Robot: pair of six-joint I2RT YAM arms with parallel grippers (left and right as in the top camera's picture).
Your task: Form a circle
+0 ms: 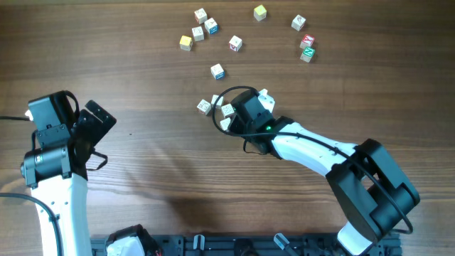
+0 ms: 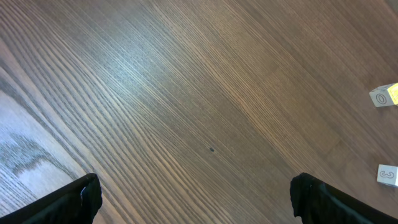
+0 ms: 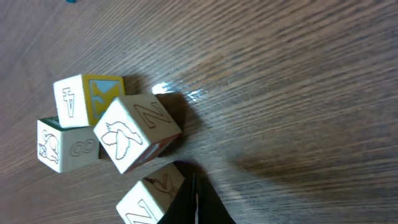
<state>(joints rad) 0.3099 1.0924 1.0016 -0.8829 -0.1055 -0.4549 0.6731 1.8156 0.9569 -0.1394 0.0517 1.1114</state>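
Observation:
Small wooden alphabet cubes lie bunched at the table's middle: one point(image 1: 205, 106) on the left, two point(image 1: 227, 110) point(image 1: 225, 124) by the gripper, one point(image 1: 264, 96) behind it. My right gripper point(image 1: 238, 117) hangs over this bunch and hides part of it, so I cannot tell whether it closes into a circle. In the right wrist view the right gripper point(image 3: 194, 199) is shut and holds nothing, its tips against a Z cube point(image 3: 149, 196). Beyond it sit a tilted Z cube point(image 3: 134, 130), a yellow-faced cube point(image 3: 78, 99) and a white cube point(image 3: 62, 146). My left gripper point(image 1: 92, 124) point(image 2: 196, 190) stands open over bare wood at the left.
Several loose cubes are scattered along the far edge, from a yellow one point(image 1: 186, 43) to a red-over-green pair point(image 1: 308, 40). A lone blue-faced cube point(image 1: 217, 71) lies between them and the bunch. Two cubes point(image 2: 385, 95) point(image 2: 388, 175) show at the left wrist view's right edge.

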